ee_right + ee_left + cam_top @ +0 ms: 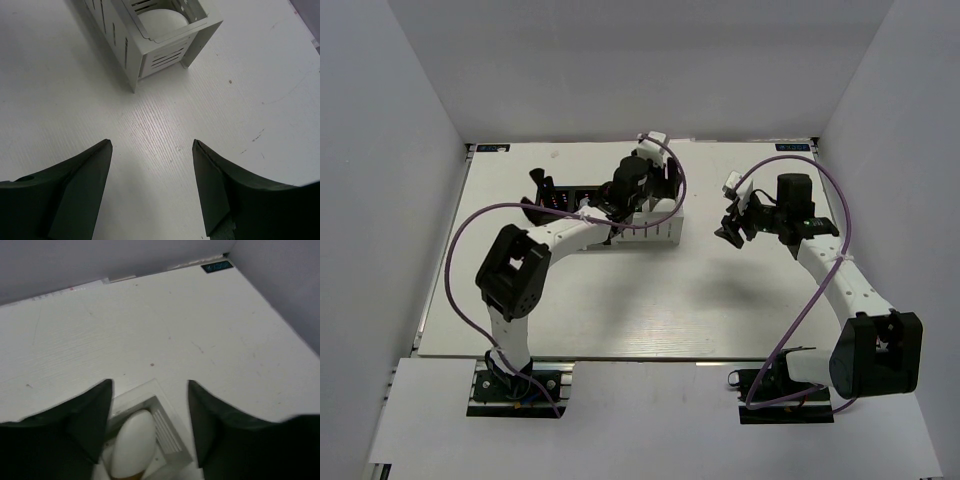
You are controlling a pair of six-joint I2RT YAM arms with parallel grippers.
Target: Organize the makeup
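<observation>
- The table point(620, 310) carries everything. Both boxes sit toward its far side, and the near half shows only the arms.
- The white box point(155, 55) is a slotted, thin-walled organizer left of the right arm. It holds the one piece of makeup that shows plainly.
- The black box point(560, 203) stands just left of the white box. Dark things with red specks rise from it, too small to name.
- The left gripper point(150, 390) hangs over the white box's corner cell, its jaws spread wide and holding nothing.
- The right gripper point(152, 147) hovers over bare table near that same corner. Its jaws are spread too, and it is empty.
- The sponge point(132, 442) sits in the corner cell of the white box, directly under the left gripper.
  - Handling: it is likely very light, soft and springy, and not fragile. Its matte skin should not slip, but a hard squeeze would fold it or pop it out.
  - Hold: pinch lightly across the rounded part that shows above the cell. The walls bar the fingers from its belly.
  - Axis: it is egg-shaped, with the long axis close to upright and leaning slightly. The slimmer end seems to point up and away from the left wrist, though this is not certain. Its lower end is hidden in the cell.
  - A hint of orange shows just below it, and I cannot tell what that is.
</observation>
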